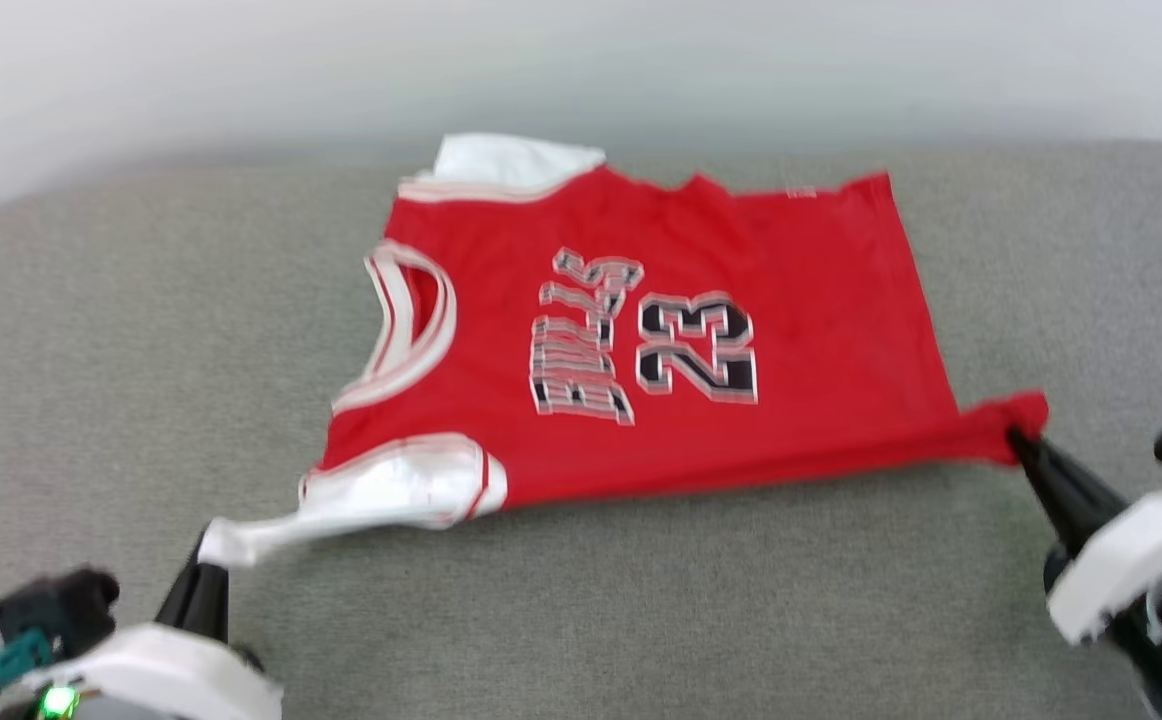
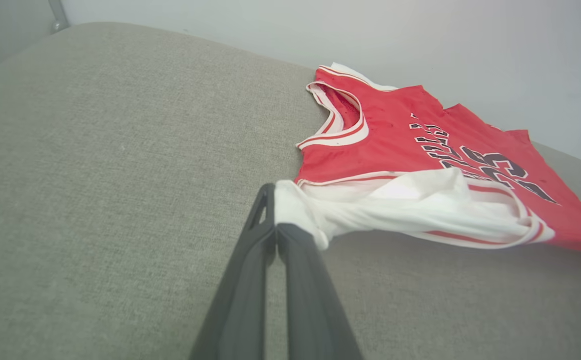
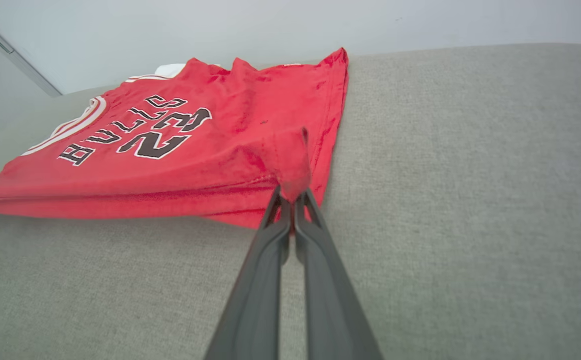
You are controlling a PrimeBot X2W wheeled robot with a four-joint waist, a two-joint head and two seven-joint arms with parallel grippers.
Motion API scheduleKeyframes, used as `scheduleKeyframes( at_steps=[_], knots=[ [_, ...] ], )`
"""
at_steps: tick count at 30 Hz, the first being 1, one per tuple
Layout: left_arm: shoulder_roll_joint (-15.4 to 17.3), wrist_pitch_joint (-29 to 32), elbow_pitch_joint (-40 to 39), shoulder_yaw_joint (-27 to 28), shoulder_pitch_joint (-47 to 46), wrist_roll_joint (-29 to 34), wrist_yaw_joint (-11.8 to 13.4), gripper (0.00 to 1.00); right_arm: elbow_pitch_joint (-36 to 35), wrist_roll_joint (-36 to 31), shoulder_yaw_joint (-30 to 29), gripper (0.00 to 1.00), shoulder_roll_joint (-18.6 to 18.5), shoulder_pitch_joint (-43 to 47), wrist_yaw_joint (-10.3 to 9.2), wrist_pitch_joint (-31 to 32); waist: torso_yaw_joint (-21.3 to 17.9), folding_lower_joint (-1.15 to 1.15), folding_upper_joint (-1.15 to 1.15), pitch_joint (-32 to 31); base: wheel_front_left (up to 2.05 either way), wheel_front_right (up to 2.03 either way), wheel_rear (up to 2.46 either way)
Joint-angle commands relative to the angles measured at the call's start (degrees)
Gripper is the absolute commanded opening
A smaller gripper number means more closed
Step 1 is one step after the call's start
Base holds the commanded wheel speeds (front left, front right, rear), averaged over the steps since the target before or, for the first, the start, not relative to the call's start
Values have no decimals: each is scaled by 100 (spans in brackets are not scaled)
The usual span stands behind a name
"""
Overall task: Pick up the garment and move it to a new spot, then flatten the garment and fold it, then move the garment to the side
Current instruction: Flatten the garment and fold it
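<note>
black white-outlined "BULLS" on garment (image 3: 250,135) front, number "23" beside it, head-view word smeared, probably same

We see the garment (image 1: 801,300) blurred, its letters (image 1: 586,340) smeared; its far sleeve (image 1: 511,160) lies partly hidden behind it, its hem (image 2: 558,175) cut off in the left wrist view.
</note>
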Motion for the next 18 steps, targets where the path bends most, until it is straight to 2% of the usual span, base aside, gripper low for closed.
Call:
scheduleKeyframes(
  at_steps=[1,5,9,13,18],
  knots=[
    [103,63,-193,67,276,3,168,0,-183,-103,-242,0,40,351,-12,61,84,2,0,-199,0,0,0],
    [310,277,-807,152,827,28,501,0,-834,-417,-792,0,262,1220,-12,454,105,2,0,-321,0,0,0],
    [478,443,-1187,138,826,105,579,0,-1441,-729,-1228,0,614,1678,-11,998,111,2,0,-337,0,0,0],
    [570,665,-1110,-82,263,171,333,0,-1780,-1041,-1404,0,914,1570,-10,1471,90,2,0,-232,0,0,0],
    [474,850,-582,-304,-713,183,-45,0,-1608,-1274,-1311,0,999,1024,-10,1777,20,2,0,101,0,0,0]
  ],
)
